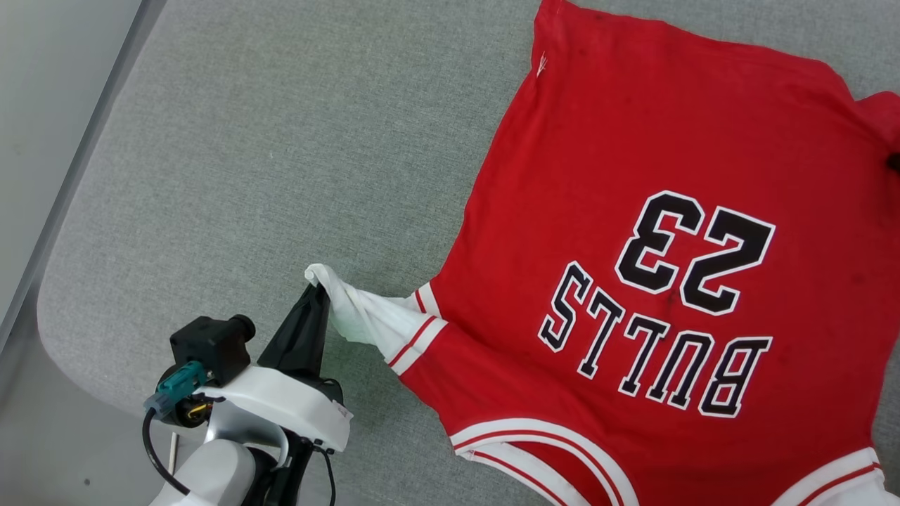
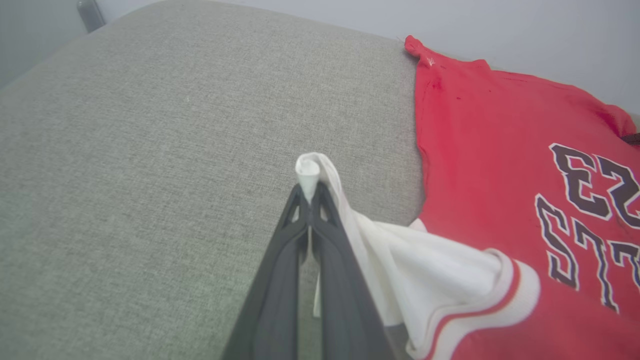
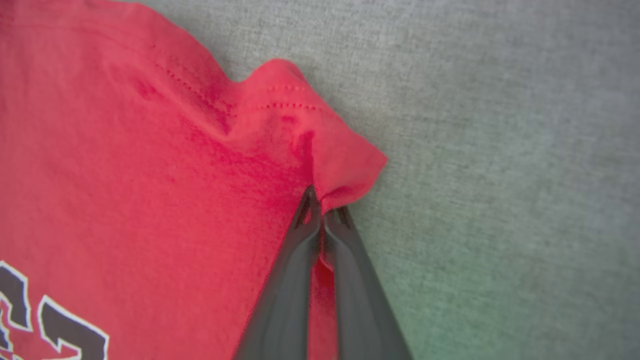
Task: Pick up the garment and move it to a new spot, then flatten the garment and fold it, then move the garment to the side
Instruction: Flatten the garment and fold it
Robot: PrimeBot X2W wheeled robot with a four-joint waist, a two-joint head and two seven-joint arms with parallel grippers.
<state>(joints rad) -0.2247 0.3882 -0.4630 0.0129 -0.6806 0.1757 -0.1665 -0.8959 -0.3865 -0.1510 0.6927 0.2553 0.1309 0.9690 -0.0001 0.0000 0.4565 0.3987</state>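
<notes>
My left tool is pinching the twisted tip of the white sleeve, lower left of the head view. The jersey lies spread on the grey cushion, filling the right side, its number upside down. My right tool is pressed together on a bunched red corner, centre of its wrist view.

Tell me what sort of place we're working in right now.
Likely a home-style room or a mock-up: the garment lies on a grey woven cushion with a rounded corner, like a sofa seat or mattress, and a plain pale wall stands behind it.
</notes>
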